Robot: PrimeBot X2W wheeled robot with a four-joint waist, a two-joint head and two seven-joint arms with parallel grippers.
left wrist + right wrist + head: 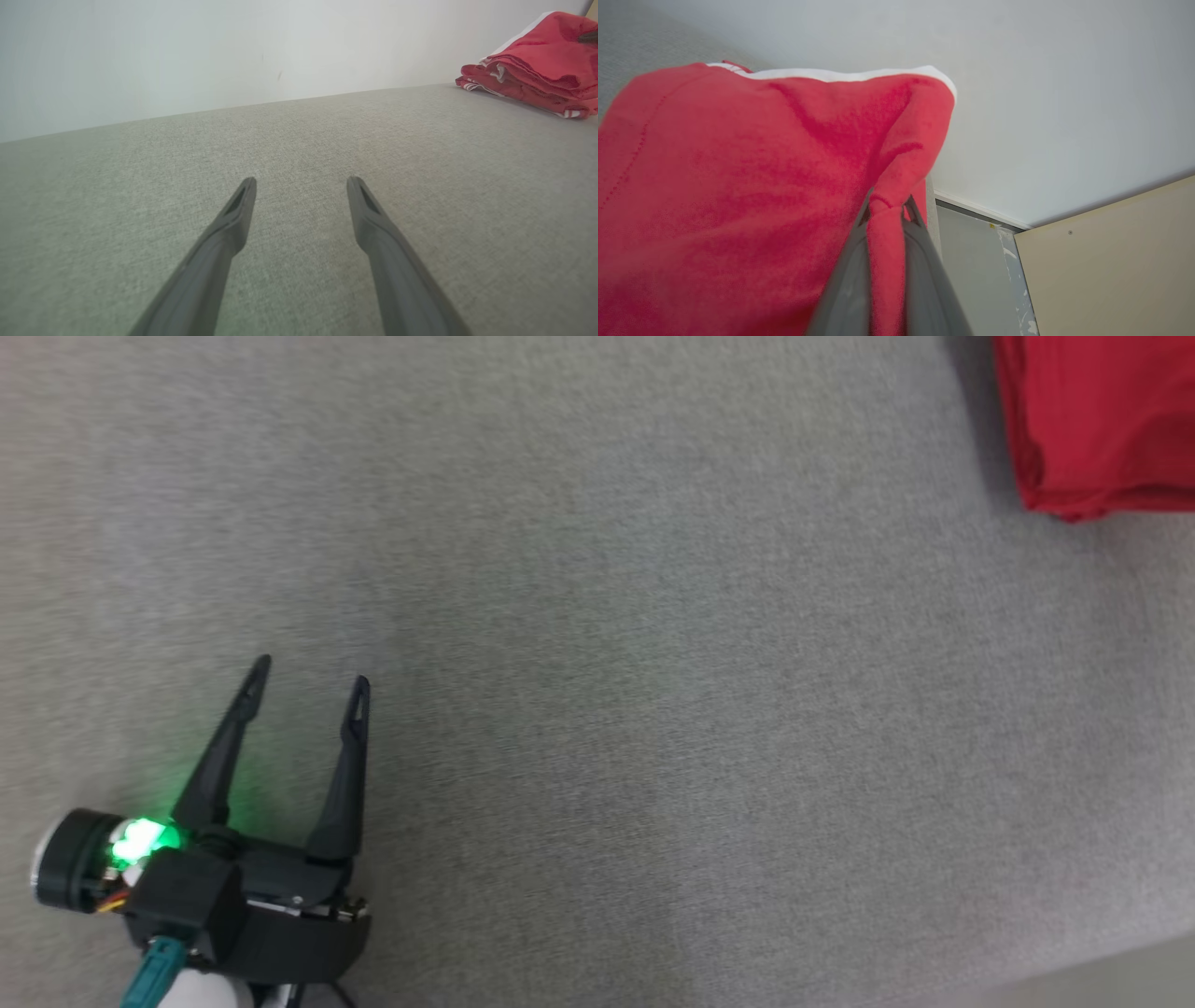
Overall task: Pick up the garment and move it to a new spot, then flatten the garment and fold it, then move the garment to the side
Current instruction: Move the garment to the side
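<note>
A red garment with white trim lies folded at the far right of the grey fabric surface, cut off by the head view's top and right edges. From the left wrist it shows as a low red stack far to the right. My right gripper is shut on a fold of the red garment, the cloth pinched between its two fingers. At the head view's lower left my left gripper stands open over bare surface, far from the garment, nothing between its fingers.
The grey fabric surface stretches wide between my left gripper and the garment. Its front edge runs along the lower right corner. A pale wall backs it. Past the surface's end are a grey floor and a beige panel.
</note>
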